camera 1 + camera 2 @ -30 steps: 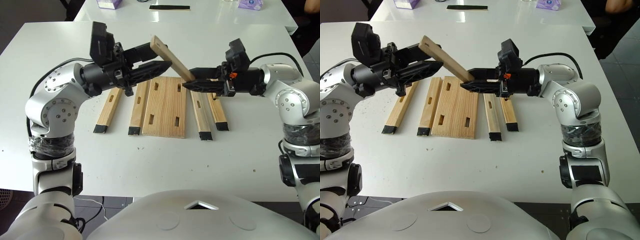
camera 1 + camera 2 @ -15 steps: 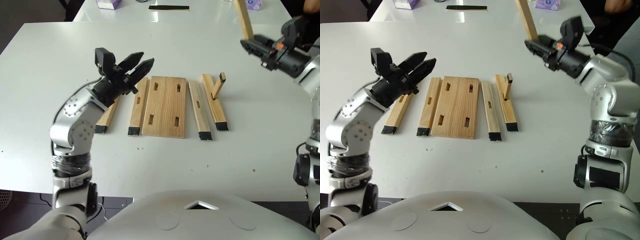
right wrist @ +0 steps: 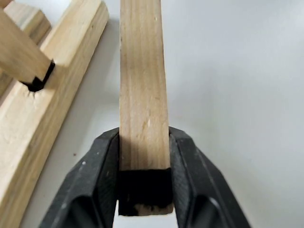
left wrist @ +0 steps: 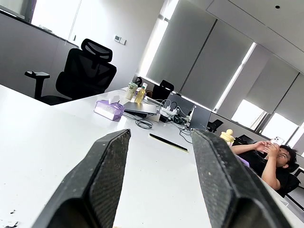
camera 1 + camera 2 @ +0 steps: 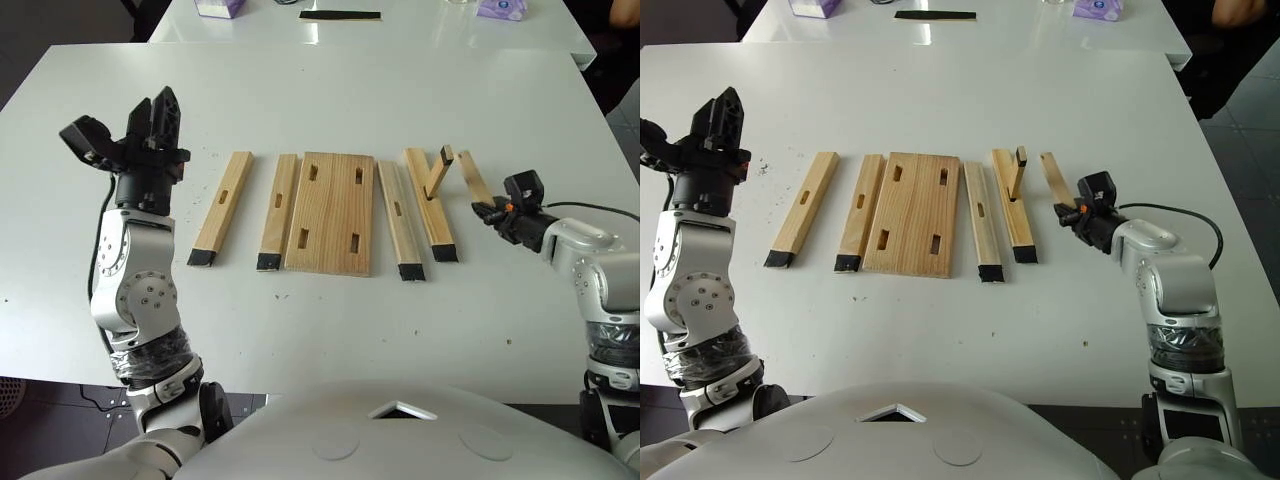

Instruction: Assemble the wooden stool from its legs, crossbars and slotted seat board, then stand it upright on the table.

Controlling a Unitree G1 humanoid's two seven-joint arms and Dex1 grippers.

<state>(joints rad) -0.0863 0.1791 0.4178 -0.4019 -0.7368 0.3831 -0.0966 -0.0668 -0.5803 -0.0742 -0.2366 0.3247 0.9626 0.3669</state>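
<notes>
The slotted seat board [image 5: 330, 212] lies flat mid-table between four legs: two on its left [image 5: 223, 205] [image 5: 277, 208] and two on its right [image 5: 397, 217] [image 5: 428, 203]. A short crossbar [image 5: 437, 172] stands tilted in the rightmost leg's slot. My right gripper [image 5: 497, 210] is low at the table's right, shut on the near end of a second crossbar [image 3: 142, 85] that lies just right of that leg [image 3: 47, 104]. My left gripper [image 5: 155, 110] is raised at the table's left, pointing forward, with its fingers [image 4: 99, 185] open and nothing between them.
A second white table behind carries two purple tissue boxes [image 5: 218, 8] [image 5: 500, 9] and a black strip [image 5: 340, 15]. Bare tabletop [image 5: 330, 320] stretches in front of the parts and at the far left.
The left gripper let go of the crossbar and swung out left and downward. The right gripper carried the crossbar up and right, then down beside the rightmost leg.
</notes>
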